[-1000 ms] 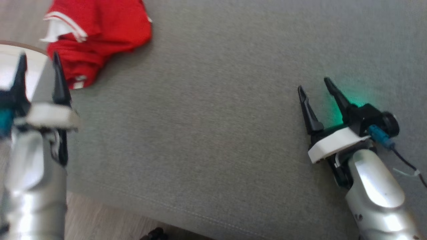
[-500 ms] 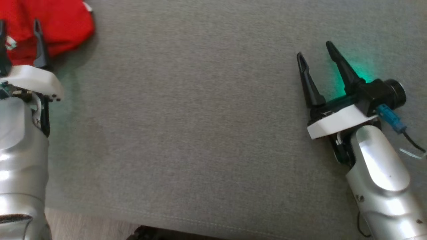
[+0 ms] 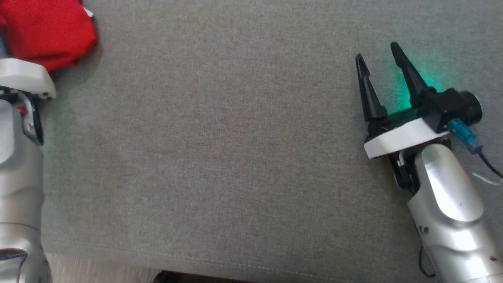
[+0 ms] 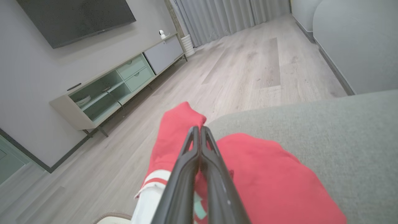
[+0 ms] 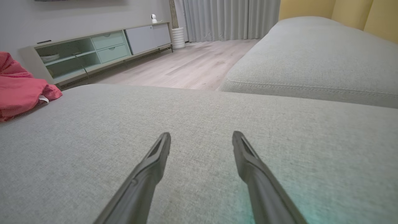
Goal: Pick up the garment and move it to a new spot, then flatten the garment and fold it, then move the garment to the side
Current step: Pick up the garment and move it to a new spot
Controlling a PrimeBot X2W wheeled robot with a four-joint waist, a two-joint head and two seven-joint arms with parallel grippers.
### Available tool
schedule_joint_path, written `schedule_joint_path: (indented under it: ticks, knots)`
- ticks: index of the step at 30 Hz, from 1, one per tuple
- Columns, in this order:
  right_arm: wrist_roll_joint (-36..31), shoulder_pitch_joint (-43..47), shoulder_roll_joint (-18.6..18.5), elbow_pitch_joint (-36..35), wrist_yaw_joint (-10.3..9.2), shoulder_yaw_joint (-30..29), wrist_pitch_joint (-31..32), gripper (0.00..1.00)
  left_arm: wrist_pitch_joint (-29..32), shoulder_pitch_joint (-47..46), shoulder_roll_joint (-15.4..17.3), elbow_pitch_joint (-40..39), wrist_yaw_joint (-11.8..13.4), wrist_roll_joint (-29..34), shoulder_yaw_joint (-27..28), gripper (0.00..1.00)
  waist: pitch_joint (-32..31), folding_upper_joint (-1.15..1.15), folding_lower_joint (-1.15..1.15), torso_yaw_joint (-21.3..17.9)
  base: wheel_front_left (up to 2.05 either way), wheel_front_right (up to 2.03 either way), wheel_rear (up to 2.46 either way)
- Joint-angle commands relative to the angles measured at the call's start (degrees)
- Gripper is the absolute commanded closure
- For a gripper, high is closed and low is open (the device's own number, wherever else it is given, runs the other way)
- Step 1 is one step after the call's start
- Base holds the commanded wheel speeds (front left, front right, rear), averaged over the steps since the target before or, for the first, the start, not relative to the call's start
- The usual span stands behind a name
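The left claw (image 4: 199, 128) has its two fingers pressed tight together. The red garment (image 4: 264, 174) lies right under it and around its tips, bunched up on the corner of the grey sofa (image 4: 357, 140). I cannot tell if any cloth is caught between the fingers. The right claw (image 3: 377, 53) is spread wide, low over bare sofa. The garment is far off to that claw's left, well apart from it.

Glossy silver forearms (image 3: 448, 204) dotted with small screws (image 3: 425, 232), white wrist collars (image 3: 401, 137), long tapered black fingers (image 3: 368, 94). The right hand (image 3: 376, 51) bears a blue connector (image 3: 463, 135) and a black cable (image 3: 487, 167).
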Motion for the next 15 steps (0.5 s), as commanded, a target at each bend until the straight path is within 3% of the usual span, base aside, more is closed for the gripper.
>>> schedule_joint_path:
  ticks: [1,8,15]
  knots:
    - [0.1,3.5,0.4,1.4,-0.05,0.5,0.4,0.00,-0.5,0.2,4.4,-3.4,0.2,0.4,1.0,1.00,-1.7,0.00,-0.01,-0.3,0.00,0.00,0.00]
    - [1.5,4.7,2.7,2.4,-0.05,0.9,0.4,0.00,-0.5,-0.9,5.5,-14.4,-4.0,1.9,-2.9,1.00,-8.0,0.00,-0.01,-2.5,0.00,0.00,0.00]
    - [3.0,6.7,4.4,3.1,-0.05,1.6,0.4,0.00,-0.5,-2.4,3.0,-23.4,-8.0,2.6,-8.6,1.00,-13.6,0.00,-0.01,-7.2,0.00,0.00,0.00]
